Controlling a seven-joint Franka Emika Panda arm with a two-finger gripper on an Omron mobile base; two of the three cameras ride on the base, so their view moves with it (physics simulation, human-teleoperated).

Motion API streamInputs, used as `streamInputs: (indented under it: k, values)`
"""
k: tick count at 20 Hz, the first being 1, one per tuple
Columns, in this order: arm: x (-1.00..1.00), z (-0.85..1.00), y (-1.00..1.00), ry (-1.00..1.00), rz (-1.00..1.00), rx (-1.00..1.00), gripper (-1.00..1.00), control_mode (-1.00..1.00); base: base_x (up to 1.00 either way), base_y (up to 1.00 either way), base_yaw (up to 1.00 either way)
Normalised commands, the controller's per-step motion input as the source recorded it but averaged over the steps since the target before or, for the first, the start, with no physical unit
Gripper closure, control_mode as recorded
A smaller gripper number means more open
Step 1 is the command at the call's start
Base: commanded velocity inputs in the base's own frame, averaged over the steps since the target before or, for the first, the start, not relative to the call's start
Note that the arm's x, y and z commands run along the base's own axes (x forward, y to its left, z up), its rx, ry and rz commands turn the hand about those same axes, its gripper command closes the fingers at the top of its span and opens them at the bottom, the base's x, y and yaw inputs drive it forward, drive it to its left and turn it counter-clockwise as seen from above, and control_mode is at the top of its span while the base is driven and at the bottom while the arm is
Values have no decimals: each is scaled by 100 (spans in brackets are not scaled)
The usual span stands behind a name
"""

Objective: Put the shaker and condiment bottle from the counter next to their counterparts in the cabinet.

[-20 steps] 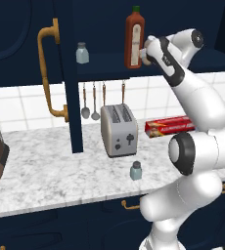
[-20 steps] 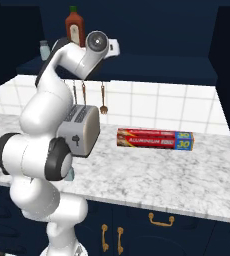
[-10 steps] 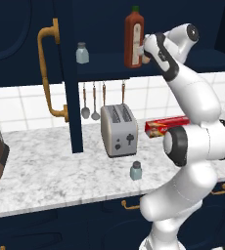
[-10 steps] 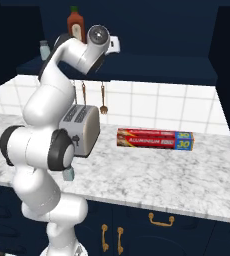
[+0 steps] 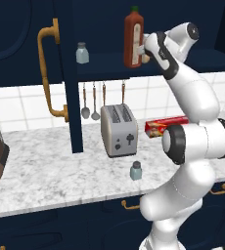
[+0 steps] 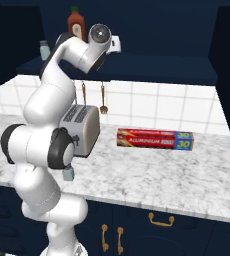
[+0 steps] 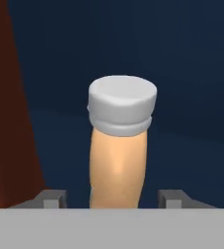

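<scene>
The condiment bottle (image 7: 118, 146) is seen upright between the tips of the hand (image 7: 113, 198), long axis vertical, with gaps on both sides, so the jaws are judged apart and nothing is clamped. It is placed on the cabinet (image 5: 31, 29) shelf just right of the tall red-brown bottle (image 5: 133, 39). Its base is cut off. The shaker (image 5: 136, 170) is left on the surface (image 5: 46, 171), near the toaster (image 5: 118, 129).
</scene>
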Motion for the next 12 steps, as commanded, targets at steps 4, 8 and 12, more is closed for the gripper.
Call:
streamInputs:
  k: [4,8,12]
  values:
    - [-28,2,0,-3,0,0,-100,-100,0,0,0]
    - [-61,12,0,-6,0,0,-100,-100,0,0,0]
    - [-92,11,0,-10,0,0,-100,-100,0,0,0]
